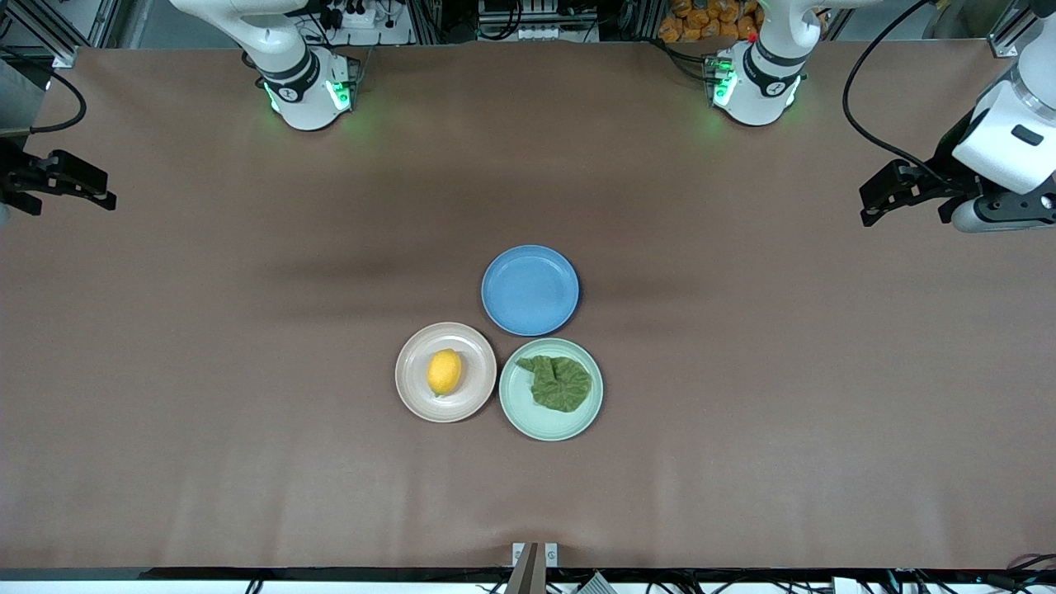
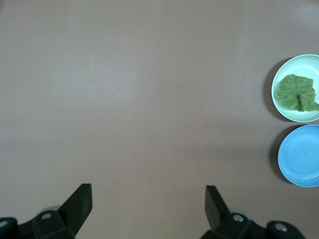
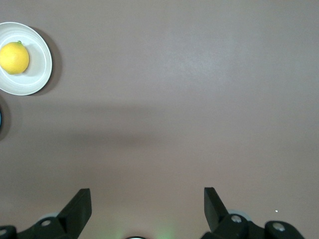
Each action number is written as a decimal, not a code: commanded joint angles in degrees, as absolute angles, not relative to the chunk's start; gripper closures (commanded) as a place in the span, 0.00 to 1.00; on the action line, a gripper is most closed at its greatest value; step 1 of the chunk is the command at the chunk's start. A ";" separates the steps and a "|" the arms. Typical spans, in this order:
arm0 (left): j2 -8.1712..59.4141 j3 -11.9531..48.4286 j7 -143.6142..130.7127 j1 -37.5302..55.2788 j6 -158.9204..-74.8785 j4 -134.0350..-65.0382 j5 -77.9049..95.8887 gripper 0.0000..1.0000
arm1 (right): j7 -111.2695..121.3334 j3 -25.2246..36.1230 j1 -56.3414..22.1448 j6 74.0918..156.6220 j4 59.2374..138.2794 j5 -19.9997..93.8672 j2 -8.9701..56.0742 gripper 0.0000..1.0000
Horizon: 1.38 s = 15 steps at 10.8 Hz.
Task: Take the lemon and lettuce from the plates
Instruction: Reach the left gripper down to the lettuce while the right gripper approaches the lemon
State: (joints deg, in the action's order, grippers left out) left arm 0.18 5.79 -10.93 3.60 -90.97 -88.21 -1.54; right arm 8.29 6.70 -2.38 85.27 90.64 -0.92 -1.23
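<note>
The yellow lemon (image 1: 444, 371) lies on the beige-pink plate (image 1: 408, 373). The dark green lettuce (image 1: 561, 383) lies on the mint green plate (image 1: 549, 429) beside it, toward the left arm's end. My left gripper (image 1: 866, 206) is open and empty, high over the table's left-arm end. My right gripper (image 1: 109, 191) is open and empty over the right-arm end. The left wrist view shows the open left gripper (image 2: 148, 196), with the lettuce (image 2: 296, 92) on its plate (image 2: 294, 117) far off. The right wrist view shows the open right gripper (image 3: 147, 199), with the lemon (image 3: 14, 58) on its plate (image 3: 40, 74) far off.
An empty blue plate (image 1: 530, 289) sits just farther from the front camera than the two task plates and touches or nearly touches them. It also shows in the left wrist view (image 2: 301, 155). The brown table (image 1: 247, 412) stretches wide around the plates.
</note>
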 commanded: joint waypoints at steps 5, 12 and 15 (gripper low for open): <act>1.74 6.32 -6.96 4.65 -91.66 -87.54 -0.98 0.00 | 7.65 6.33 -1.85 85.61 91.14 -1.67 -1.67 0.00; 17.72 15.64 -7.38 10.61 -122.46 -87.45 6.15 0.00 | 7.47 6.24 -2.63 86.13 91.23 -0.79 -1.50 0.00; 26.60 15.29 -6.25 17.04 -137.86 -87.10 3.70 0.00 | 1.08 5.98 -5.78 87.53 91.14 0.78 0.78 0.00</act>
